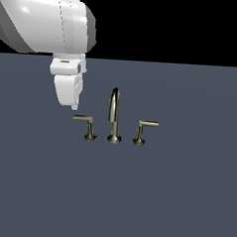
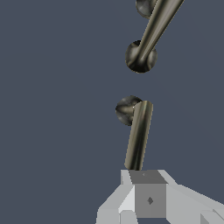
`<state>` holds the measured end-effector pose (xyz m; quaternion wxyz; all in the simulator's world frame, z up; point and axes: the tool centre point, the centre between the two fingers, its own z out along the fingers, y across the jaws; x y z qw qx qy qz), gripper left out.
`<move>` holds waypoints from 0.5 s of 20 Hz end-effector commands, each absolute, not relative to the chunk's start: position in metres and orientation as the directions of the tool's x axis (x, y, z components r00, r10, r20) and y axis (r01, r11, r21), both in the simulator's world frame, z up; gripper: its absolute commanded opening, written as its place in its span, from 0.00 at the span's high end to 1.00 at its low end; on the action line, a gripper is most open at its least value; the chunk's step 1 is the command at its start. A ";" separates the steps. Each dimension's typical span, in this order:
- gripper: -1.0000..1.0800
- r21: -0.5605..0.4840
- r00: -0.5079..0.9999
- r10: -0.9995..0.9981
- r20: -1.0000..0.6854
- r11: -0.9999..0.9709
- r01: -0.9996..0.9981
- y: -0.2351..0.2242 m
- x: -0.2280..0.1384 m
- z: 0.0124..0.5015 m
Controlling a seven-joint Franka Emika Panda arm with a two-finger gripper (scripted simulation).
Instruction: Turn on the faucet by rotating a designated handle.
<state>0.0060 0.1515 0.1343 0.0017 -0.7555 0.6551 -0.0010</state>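
closest to the wrist camera: pale grey gripper point(image 2: 148, 192), blocky finger ends filling the frame's near edge, tips just at the free end of the handle point(image 2: 139, 135). cannot tell whether clenched or released: fingers merge into one grey block in the wrist view, and the exterior view shows only a white wedge point(image 1: 72, 95) from the side. nothing visibly grasped.

seen from the exterior view: gripper hanging just above the outer tip of the handle point(image 1: 85, 124), tip pointing down, near the lever end but contact not clear. white arm point(image 1: 47, 19) bulking large in the upper corner at the exterior view's left.

handle standing at the exterior view's left end of the faucet point(image 1: 114, 121): short metallic lever, flat arm reaching out toward the exterior view's left from a flared post. arm roughly level.

beyond it, tall arched gooseneck spout point(image 1: 113, 115) on a flared base at the middle of the set, upright; in the wrist view its round base point(image 2: 140, 57) and slanted tube just past the handle's post. twin lever point(image 1: 144, 131) on the far side of the spout, arm pointing toward the exterior view's right.

all three pieces set apart in a row on a plain slate-blue surface point(image 1: 113, 199). black backdrop above. no containers to be seen.
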 end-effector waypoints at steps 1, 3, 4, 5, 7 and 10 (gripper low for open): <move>1.00 -0.003 0.092 -0.996 0.002 -0.092 -0.996 0.148 0.017 0.123; 1.00 -0.002 0.058 -0.998 0.002 -0.058 -0.998 0.145 0.024 0.115; 1.00 -0.002 0.042 -0.999 0.002 -0.042 -0.999 0.144 0.028 0.111; 1.00 -0.002 0.027 -1.000 0.002 -0.027 -1.000 0.142 0.031 0.107; 1.00 -0.001 -0.001 -1.000 0.002 0.001 -1.000 0.140 0.037 0.101; 1.00 -0.001 -0.031 -1.000 0.002 0.031 -1.000 0.137 0.044 0.094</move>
